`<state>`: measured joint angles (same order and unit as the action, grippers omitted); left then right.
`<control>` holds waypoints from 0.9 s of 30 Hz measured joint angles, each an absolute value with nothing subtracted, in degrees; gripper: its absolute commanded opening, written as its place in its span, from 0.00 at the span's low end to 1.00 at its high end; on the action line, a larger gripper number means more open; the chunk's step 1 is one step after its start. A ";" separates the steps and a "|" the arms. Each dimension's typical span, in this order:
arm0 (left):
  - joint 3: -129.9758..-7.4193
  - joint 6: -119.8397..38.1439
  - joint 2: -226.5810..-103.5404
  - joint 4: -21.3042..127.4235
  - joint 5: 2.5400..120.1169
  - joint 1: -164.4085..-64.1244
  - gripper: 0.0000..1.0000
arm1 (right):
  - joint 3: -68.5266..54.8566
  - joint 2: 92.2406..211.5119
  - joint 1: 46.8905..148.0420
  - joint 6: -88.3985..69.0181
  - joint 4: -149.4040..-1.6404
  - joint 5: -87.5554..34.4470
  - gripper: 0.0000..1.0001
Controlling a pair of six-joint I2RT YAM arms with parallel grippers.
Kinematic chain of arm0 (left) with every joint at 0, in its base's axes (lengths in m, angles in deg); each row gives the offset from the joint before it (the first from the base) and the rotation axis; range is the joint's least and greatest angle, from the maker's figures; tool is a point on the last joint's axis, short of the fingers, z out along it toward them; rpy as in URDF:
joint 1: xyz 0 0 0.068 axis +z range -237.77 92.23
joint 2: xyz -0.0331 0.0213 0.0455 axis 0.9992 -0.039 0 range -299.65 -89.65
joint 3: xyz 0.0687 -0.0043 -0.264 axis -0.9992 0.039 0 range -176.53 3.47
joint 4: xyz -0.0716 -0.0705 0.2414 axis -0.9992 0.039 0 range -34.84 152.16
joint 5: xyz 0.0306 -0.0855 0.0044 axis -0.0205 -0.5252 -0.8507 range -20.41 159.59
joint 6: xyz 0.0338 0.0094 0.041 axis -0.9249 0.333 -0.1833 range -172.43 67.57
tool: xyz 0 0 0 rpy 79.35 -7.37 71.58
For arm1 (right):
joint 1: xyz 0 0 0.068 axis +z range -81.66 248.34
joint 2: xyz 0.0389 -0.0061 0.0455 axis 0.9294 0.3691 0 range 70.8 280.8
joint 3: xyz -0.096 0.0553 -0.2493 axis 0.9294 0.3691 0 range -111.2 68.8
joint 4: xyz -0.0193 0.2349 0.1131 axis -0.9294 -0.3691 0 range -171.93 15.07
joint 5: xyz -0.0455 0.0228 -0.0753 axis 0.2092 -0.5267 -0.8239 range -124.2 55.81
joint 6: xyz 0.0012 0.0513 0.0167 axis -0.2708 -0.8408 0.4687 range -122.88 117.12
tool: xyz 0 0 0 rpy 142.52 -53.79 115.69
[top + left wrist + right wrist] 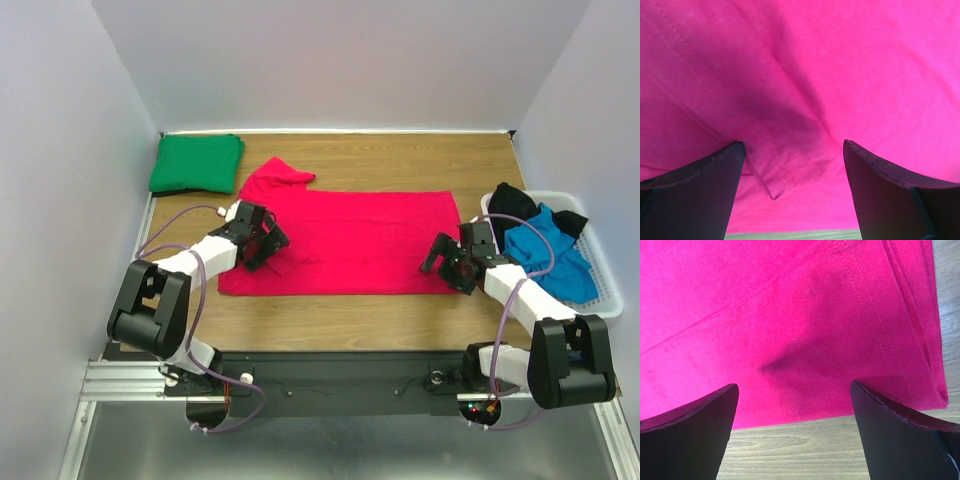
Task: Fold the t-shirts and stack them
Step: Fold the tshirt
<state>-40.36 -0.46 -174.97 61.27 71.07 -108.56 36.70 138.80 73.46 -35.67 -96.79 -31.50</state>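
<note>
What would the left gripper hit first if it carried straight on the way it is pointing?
The red t-shirt, most likely. The left gripper points down at its left end, jaws open, and red cloth with a stitched hem fills the wrist view. How close it is cannot be told.

Soft, even light is flooding the tabletop (350,320), casting faint shadows. Close up, the crimson t-shirt (840,75) is glowing oversaturated pink.

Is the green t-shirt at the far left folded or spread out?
Folded: the green t-shirt lies as a compact, thick rectangle in the far left corner, with no sleeves showing.
</note>
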 measured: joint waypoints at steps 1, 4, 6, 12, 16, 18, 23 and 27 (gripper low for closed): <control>-40.56 -0.46 -175.15 61.12 70.98 -108.61 0.91 | 36.70 138.80 73.46 -35.67 -96.79 -31.54 1.00; -41.06 -0.44 -175.32 60.62 70.85 -108.91 0.91 | 36.70 138.80 73.46 -35.65 -96.79 -31.80 1.00; -41.89 -0.44 -175.54 60.49 70.93 -109.04 0.91 | 36.70 138.80 73.46 -35.63 -96.79 -31.85 1.00; -48.80 -0.92 -181.95 57.53 70.85 -109.09 0.91 | 36.70 138.76 73.46 -35.45 -96.82 -32.28 1.00; -55.42 -2.17 -189.09 56.40 69.88 -109.11 0.91 | 36.70 138.74 73.46 -35.37 -96.84 -32.44 1.00; -59.05 -3.19 -192.17 56.09 69.27 -109.22 0.91 | 36.70 138.72 73.46 -35.23 -96.84 -32.44 1.00; -63.99 -6.28 -192.92 56.20 68.99 -109.88 0.90 | 36.70 138.63 73.46 -34.99 -96.95 -32.50 1.00; -60.41 -7.17 -187.19 56.60 71.33 -110.51 0.91 | 36.70 138.63 73.46 -34.62 -96.99 -32.46 1.00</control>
<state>-60.41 -7.17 -187.19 56.60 71.33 -110.51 36.70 138.63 73.46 -34.62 -96.99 -32.46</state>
